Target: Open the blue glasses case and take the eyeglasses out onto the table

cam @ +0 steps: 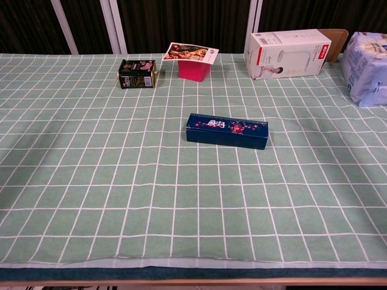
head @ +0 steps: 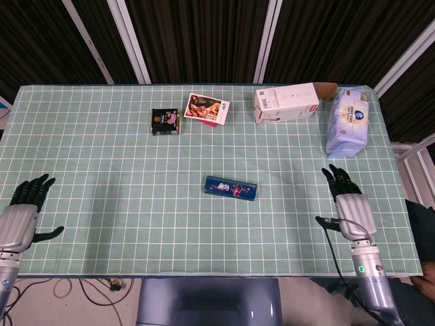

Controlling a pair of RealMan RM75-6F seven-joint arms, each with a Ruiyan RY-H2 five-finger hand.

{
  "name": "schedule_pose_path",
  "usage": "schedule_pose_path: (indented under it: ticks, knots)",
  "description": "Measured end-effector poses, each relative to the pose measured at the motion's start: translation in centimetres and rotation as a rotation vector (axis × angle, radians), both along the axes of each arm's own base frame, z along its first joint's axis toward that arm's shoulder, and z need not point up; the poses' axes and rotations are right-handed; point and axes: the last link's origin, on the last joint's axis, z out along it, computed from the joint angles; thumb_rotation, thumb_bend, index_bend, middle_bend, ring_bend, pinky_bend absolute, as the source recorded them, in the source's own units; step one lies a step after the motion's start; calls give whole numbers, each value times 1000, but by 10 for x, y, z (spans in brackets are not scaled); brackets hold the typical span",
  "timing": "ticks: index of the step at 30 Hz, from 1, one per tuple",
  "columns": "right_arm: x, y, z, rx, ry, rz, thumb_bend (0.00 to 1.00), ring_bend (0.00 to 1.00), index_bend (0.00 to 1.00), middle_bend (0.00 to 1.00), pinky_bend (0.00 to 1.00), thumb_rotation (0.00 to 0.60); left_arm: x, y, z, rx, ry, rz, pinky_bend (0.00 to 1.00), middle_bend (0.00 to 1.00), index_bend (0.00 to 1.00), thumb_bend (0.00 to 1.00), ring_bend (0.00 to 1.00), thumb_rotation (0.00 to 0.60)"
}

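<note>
The blue glasses case (head: 231, 187) (cam: 227, 130) lies closed at the middle of the green checked tablecloth, long side running left to right. No eyeglasses show. My left hand (head: 22, 216) hovers at the table's near left corner, fingers spread and holding nothing. My right hand (head: 349, 205) is over the near right part of the table, well to the right of the case, fingers apart and holding nothing. Neither hand shows in the chest view.
At the back stand a dark tin (head: 166, 121) (cam: 137, 74), a pink box with a picture card on top (head: 206, 109) (cam: 193, 62), a white carton (head: 287, 102) (cam: 287, 53) and a pale blue soft pack (head: 347, 123) (cam: 366, 60).
</note>
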Motion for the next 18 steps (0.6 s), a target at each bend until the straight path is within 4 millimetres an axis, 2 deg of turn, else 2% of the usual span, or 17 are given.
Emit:
schedule_pose_path:
  ticks: [6, 10, 18]
  knots:
    - [40, -30, -31, 77, -80, -22, 61, 0, 0, 0, 250, 600, -1, 1, 0, -8, -12, 12, 0, 0, 0, 0, 0, 600]
    - [68, -41, -62, 135, -111, -17, 65, 0, 0, 0, 250, 600, -1, 2, 0, -14, -17, 20, 0, 0, 0, 0, 0, 600]
    - [86, -56, -109, 187, -100, -48, 64, 0, 0, 0, 250, 600, -2, 4, 0, -17, -31, 37, 0, 0, 0, 0, 0, 600]
